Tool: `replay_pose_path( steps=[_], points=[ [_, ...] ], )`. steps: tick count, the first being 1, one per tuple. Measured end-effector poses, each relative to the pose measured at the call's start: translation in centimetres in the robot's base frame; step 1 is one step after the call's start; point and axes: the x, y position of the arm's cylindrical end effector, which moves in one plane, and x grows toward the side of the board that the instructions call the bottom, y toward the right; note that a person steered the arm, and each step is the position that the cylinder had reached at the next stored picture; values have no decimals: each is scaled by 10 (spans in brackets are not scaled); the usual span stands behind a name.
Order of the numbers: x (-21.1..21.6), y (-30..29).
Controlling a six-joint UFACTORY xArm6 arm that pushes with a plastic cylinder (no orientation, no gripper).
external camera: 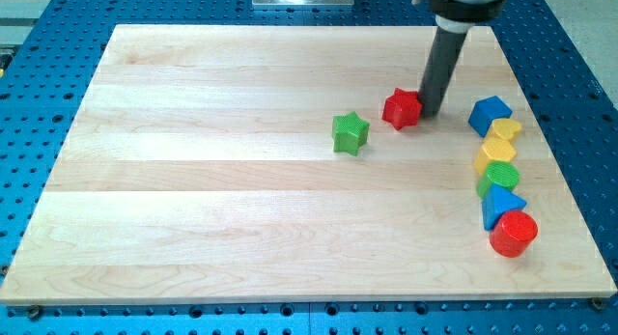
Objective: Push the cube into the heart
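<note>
My tool is a plain dark rod with no jaws to open or close, so it is gripping nothing. My tip point(431, 114) is resting on the bench point(193, 209), just right of the red block point(403, 108) (star-like, though I cannot settle its shape) and either touching it or a hair off it.

The blue cube point(490, 114) is sitting to the right of my tip with a clear gap between them, at the far end of a curved row along the bench's right side. The block I am taking for the yellow heart point(505, 129) is lying just near-right of the cube and seems to be touching it already. I am judging the job as nearly done, needing only a firming nudge.

To do that well, I am planning to draw my tip away from the red block without dragging it, then come to the cube's far-left face and press gently toward the near right, straight through the cube's middle so it is not spinning off. The push should be short, because behind the heart a second yellow block point(494, 154), a green block point(500, 176), a blue triangle point(502, 202) and a red cylinder point(513, 234) are packed close, and a hard push would be scattering them. The green star point(351, 133) is lying well left, out of the way.

No brand, label or writing is showing anywhere that I can read.
</note>
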Motion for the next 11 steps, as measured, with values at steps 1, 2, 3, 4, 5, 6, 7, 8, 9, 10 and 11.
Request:
replay_pose_path(
  steps=[1, 2, 3, 4, 5, 6, 7, 8, 9, 10, 11],
  points=[
    [-1, -19],
    [6, -48],
    [15, -51],
    [-5, 10],
    [7, 99],
    [37, 128],
    [57, 125],
    [74, 124],
    [74, 92],
    [74, 49],
    [86, 75]
  ],
)
